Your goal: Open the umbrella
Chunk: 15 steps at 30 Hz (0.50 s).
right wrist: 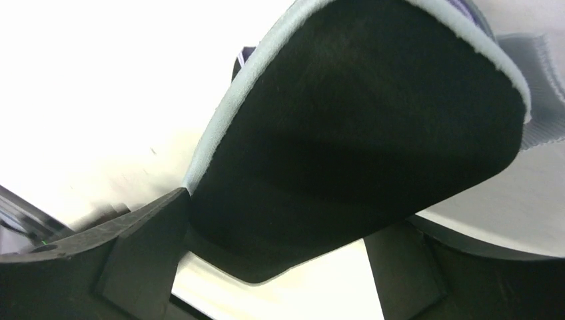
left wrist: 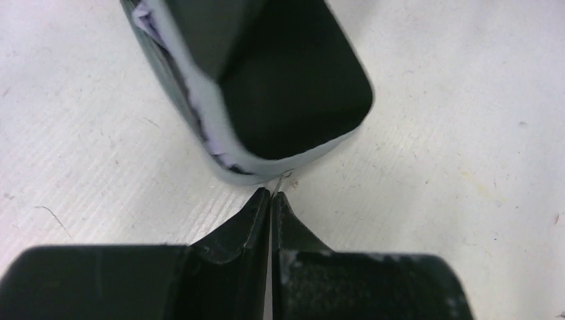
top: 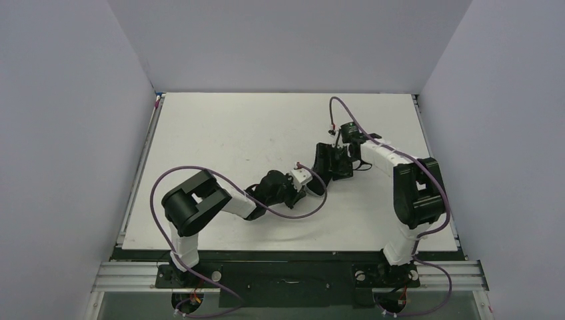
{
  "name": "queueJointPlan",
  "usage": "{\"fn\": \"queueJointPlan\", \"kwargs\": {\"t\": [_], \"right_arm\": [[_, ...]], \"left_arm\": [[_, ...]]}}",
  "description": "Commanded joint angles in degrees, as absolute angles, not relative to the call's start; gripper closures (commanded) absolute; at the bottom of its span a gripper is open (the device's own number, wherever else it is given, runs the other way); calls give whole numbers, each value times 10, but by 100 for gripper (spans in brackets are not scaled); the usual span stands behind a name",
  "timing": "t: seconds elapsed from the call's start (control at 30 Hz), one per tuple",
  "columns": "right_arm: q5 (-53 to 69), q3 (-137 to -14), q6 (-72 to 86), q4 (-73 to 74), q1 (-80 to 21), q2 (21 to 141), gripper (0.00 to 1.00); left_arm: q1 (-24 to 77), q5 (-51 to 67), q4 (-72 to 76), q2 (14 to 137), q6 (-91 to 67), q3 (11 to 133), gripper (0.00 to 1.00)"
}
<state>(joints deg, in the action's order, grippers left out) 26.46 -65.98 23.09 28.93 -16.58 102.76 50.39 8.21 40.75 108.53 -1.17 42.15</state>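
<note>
Black bases [top: 178, 270] bolted at the near edge of the table [top: 220, 127]. From the left one, left arm [top: 194, 203] up to a folded elbow, then low and rightward over the white top, a purple cable [top: 157, 190] looping beside it. At its end, left gripper [left wrist: 272, 200] fully closed, tips pressed together and nosed up to the pale rim of the umbrella's case; a thin glint right at the tips, too fine to say whether anything is pinched. Just beyond, near the table's middle and a little right, the umbrella itself, low on the top: in a black case with pale grey edging, lavender fabric inside, not spread. From the right base, right arm [top: 416, 190] upright to its elbow, forearm angled left and away, wrist bent down over the umbrella's far end. Right gripper [right wrist: 280, 223] spread wide, one finger either side of the black case; one finger seemingly against the fabric edge, real contact impossible to judge, no clamp visible. Farther off, white tabletop up to the grey walls [top: 280, 40].
</note>
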Motion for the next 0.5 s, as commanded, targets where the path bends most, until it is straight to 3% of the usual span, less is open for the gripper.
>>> {"fn": "queueJointPlan", "kwargs": {"t": [0.0, 0.2, 0.37, 0.47], "right_arm": [[295, -712, -87, 558, -131, 989, 11], [300, -813, -318, 713, -108, 1010, 12], [344, -955, -324, 789, -77, 1123, 17], [359, -957, -318, 807, -67, 1146, 17]], "left_arm": [[470, 103, 373, 1078, 52, 409, 100], [454, 133, 358, 1082, 77, 417, 100], [440, 142, 347, 1080, 86, 422, 100], [436, 156, 346, 1063, 89, 417, 100]]}}
